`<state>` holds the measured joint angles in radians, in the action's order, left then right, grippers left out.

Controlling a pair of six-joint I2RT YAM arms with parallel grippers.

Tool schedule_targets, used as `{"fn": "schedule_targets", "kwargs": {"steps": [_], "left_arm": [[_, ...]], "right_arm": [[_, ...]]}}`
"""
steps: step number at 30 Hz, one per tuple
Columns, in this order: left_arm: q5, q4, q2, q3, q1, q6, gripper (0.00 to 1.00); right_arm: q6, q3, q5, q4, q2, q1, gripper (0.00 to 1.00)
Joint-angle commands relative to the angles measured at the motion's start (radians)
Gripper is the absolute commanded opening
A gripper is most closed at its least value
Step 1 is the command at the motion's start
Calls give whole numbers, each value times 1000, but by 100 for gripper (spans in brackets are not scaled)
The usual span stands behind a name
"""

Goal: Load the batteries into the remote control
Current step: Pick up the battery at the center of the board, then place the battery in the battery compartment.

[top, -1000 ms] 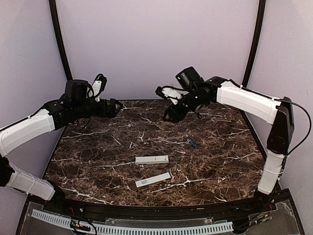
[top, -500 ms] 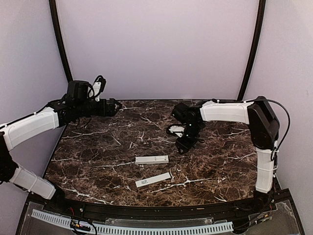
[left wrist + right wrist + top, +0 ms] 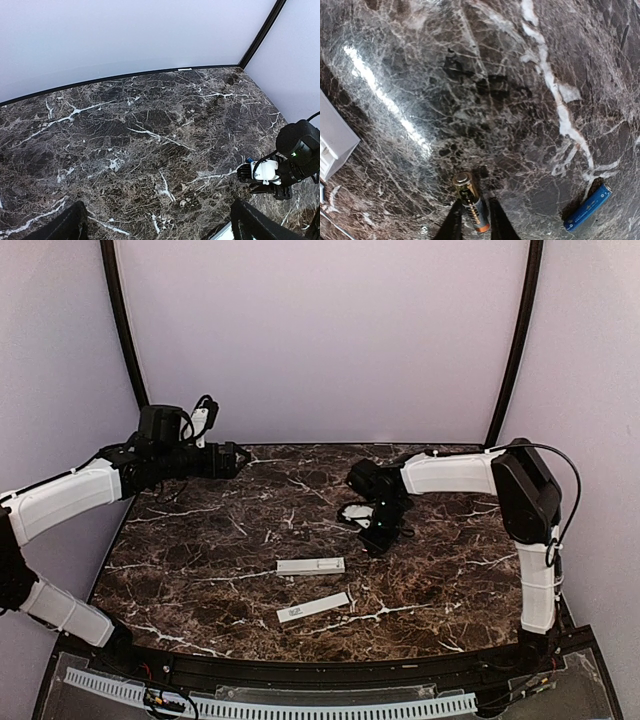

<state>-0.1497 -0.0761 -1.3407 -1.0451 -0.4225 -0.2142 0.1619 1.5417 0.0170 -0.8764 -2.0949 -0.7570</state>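
The remote control [image 3: 310,566] is a white bar lying flat at the table's middle front; its corner shows in the right wrist view [image 3: 332,137]. My right gripper [image 3: 377,542] is low over the table, right of and behind the remote. In the right wrist view its fingertips [image 3: 475,225] are closed on a gold-and-black battery [image 3: 470,200] that points away from the wrist. A blue battery [image 3: 588,207] lies on the table just right of the gripper. My left gripper [image 3: 232,458] is open and empty, raised at the far left [image 3: 162,231].
A thin flat white strip with a small dark label [image 3: 313,607] lies in front of the remote. The dark marble table [image 3: 200,540] has purple walls behind and at both sides, with black corner posts [image 3: 515,340].
My right arm has come down from high at the back to the table beside the blue battery. The left arm has barely moved.
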Motion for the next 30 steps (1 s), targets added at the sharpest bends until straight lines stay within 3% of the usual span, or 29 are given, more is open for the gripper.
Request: {"fn": "schedule_targets", "kwargs": {"steps": [1,5,20,30], "left_arm": [[-20,10,4,-2,8,-2,99],[-23,11,6,-1,10,-3,99],[-57,23,0,9,10,6,99],[-58,23,0,10,10,11,99]], "right_arm": [[27,-11,-4,-14,-46,-24,11],[21,-11,-2,-15,-39,-30,0],[132,58,133,61,90,-77,0],[274,169,42,59,1,-189,0]]}}
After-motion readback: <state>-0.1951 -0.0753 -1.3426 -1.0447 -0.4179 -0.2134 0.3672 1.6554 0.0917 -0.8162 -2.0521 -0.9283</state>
